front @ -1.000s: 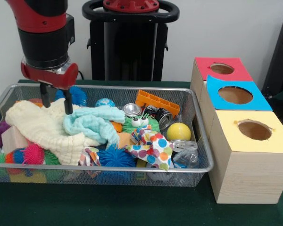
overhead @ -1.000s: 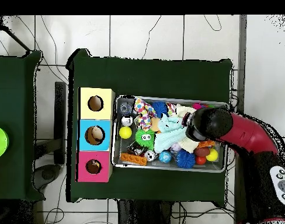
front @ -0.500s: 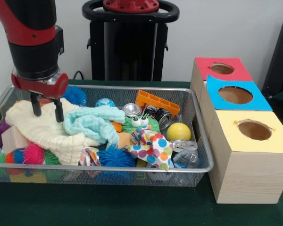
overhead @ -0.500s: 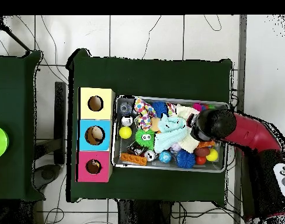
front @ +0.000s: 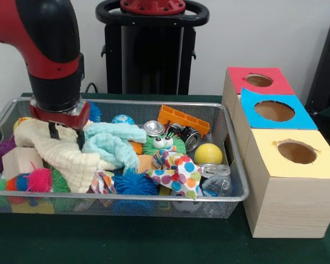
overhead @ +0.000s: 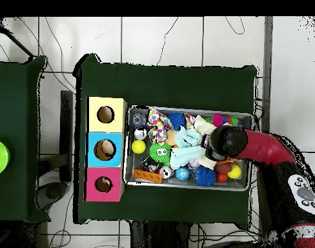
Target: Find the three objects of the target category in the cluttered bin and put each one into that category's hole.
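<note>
We see the wire-mesh bin (front: 231,165) packed with toys and cloths. At its end farthest from the three boxes (front: 289,165), our gripper (front: 66,135) is pressed into the cream cloth (front: 60,157), fingers apart around a fold. We cannot make out any animal figure in the clutter.

The gripper (front: 66,135) presses its dark fingers (front: 53,131) down into the cream cloth (front: 60,157) inside the wire-mesh basket (front: 154,195).

Even indoor light, soft shadows, slight blur
</note>
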`<state>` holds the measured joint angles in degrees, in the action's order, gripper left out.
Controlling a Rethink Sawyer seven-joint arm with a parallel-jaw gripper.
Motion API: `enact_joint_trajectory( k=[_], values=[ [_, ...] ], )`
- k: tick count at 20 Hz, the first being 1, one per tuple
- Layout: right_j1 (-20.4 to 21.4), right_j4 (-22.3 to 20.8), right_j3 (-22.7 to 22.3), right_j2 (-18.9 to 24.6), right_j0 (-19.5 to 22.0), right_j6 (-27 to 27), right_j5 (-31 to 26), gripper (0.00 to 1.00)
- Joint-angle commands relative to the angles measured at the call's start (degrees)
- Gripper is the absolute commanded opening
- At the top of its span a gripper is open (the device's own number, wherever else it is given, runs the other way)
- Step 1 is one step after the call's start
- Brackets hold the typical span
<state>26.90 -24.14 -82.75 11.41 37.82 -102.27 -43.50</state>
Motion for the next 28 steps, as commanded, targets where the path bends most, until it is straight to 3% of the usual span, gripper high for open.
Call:
enact_joint_trajectory(
  k=[1, 2, 7, 19, 24, 28],
  values=[
    [-5.4, -7.3, 1.6, 3.6, -0.9, 11.8, 0.9, 1.00],
    [-5.2, -8.3, 1.4, 3.7, -0.8, 11.3, 1.1, 0.00],
    [-3.9, -8.4, 0.4, 3.3, -1.1, 9.3, 1.1, 0.00],
    [5.4, 0.6, -7.3, 7.3, -1.2, 7.3, -9.0, 0.00],
    [7.1, 3.8, -8.3, 8.8, -2.6, 4.6, -10.4, 0.00],
    [7.5, 5.6, -9.5, 9.2, -4.0, 2.0, -8.4, 0.00]
  ],
)
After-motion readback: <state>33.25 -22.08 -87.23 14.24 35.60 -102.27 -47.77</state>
